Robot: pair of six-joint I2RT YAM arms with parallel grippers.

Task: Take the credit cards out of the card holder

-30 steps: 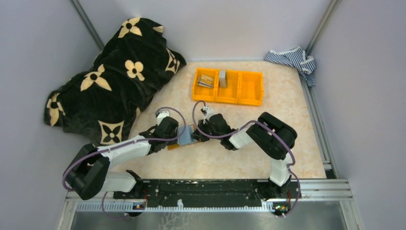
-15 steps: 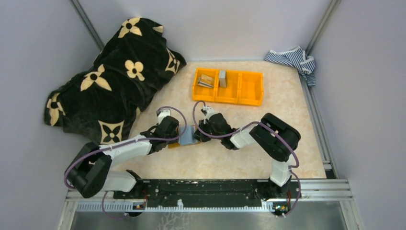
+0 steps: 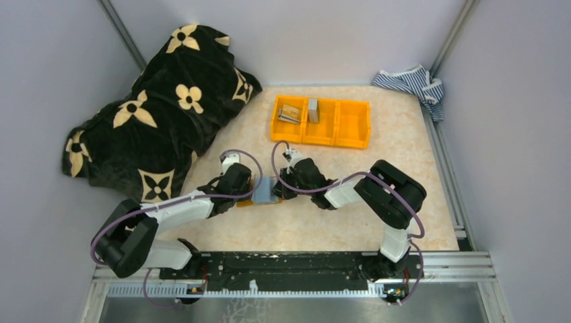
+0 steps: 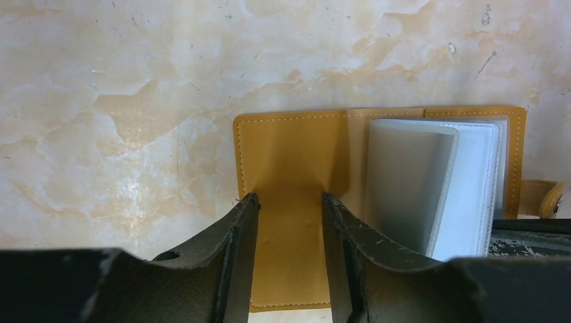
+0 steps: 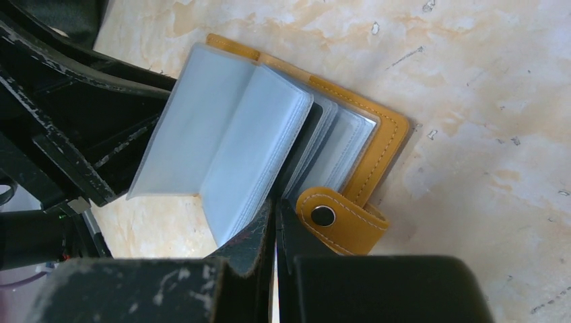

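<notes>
Pressing card holder flat — left hand, sleeves fanned clearest from right wrist

The beige marbled table carries the open card holder, an orange three-compartment bin, a floral blanket and a striped cloth.

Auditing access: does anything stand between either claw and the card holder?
Nothing visible does. The left claw sits, jaws apart, on the open card holder; the right claw is shut at its clear sleeves.
</notes>
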